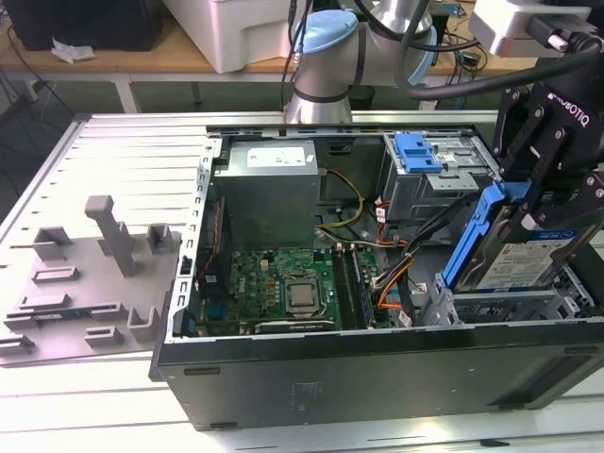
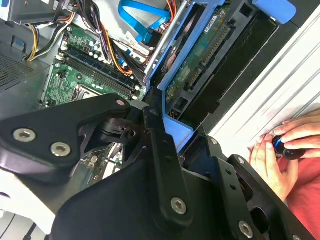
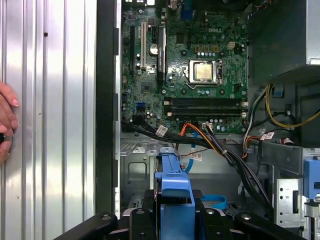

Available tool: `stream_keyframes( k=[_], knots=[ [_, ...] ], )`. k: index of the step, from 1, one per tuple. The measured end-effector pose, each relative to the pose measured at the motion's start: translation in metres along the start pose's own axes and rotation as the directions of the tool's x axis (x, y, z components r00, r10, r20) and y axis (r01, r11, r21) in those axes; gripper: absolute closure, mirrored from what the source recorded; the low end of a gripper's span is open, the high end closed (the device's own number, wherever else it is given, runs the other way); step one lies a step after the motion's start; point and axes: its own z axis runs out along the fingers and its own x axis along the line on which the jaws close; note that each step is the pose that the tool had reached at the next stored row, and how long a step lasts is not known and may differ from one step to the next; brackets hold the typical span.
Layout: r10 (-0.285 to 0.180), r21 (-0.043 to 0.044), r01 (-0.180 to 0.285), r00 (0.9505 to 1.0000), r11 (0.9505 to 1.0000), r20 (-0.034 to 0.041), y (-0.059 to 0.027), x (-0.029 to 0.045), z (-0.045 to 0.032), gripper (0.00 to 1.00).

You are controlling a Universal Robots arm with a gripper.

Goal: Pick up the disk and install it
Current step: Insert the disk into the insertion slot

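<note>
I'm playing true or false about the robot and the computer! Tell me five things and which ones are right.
1. The gripper holds the disk. True.
2. The disk lies flat on the grey tray. False: it hangs tilted over the open case.
3. The motherboard shows inside the case. True.
4. The tray sits inside the case. False: it is on the table, outside the case, at the exterior view's left.
5. A hand is at the table beside the case. True.
</note>
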Motion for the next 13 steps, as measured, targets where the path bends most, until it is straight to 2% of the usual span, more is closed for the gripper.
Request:
stream_keyframes(
  k=[6,7,13],
  knots=[
    [0.0,-0.0001,0.0,1.0,1.0,0.0008,0.0,0.0,-0.0001,0.62],
    [0.0,-0.0001,0.0,1.0,1.0,0.0007,0.0,0.0,-0.0001,0.56],
    [0.0,0.0,0.0,1.0,1.0,0.0008,0.0,0.0002,0.0,0.56]
  ],
)
